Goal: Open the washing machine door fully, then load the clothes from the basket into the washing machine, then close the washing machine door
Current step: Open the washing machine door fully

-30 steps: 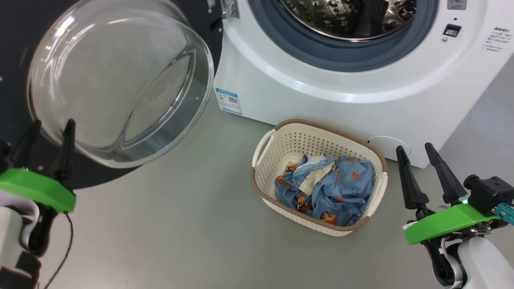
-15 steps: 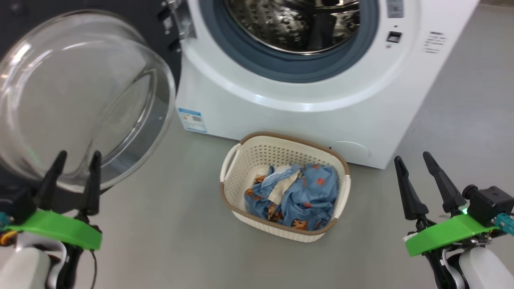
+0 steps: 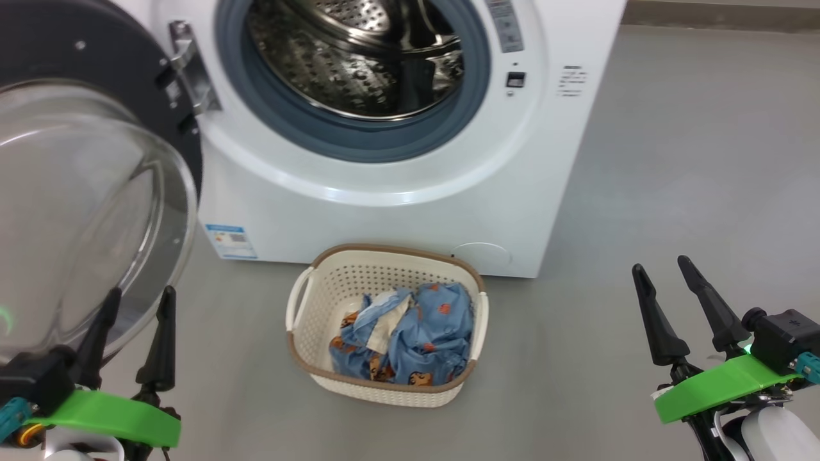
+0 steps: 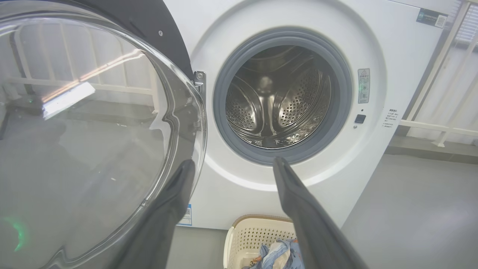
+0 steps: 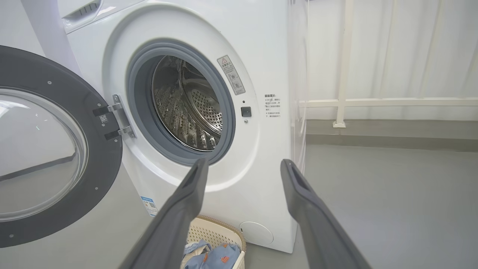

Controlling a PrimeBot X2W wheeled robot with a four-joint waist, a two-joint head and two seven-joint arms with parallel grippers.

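Note:
The white washing machine (image 3: 397, 211) stands ahead with its steel drum (image 3: 359, 57) exposed. Its door (image 3: 83, 211), black-rimmed with a bulging glass bowl, hangs swung wide to the left on its hinge. On the floor in front sits the cream basket (image 3: 384, 251), holding the crumpled blue bear-print clothes (image 3: 410, 339). My left gripper (image 3: 142, 291) is open just before the door's lower glass edge, touching nothing. My right gripper (image 3: 660, 264) is open and empty over the floor, right of the basket. The left wrist view has the left gripper (image 4: 233, 161) aimed at the drum (image 4: 276, 101).
Grey floor stretches to the right of the machine. A white railing (image 5: 373, 101) and pale curtain run along the wall behind, in the right wrist view. A blue label (image 3: 225, 240) and a round cover (image 3: 480, 254) mark the machine's lower front.
The head camera has swung, so machine, door and basket now sit further left and lower in the picture. My left gripper has shifted slightly right and down in view. Both grippers stay open.

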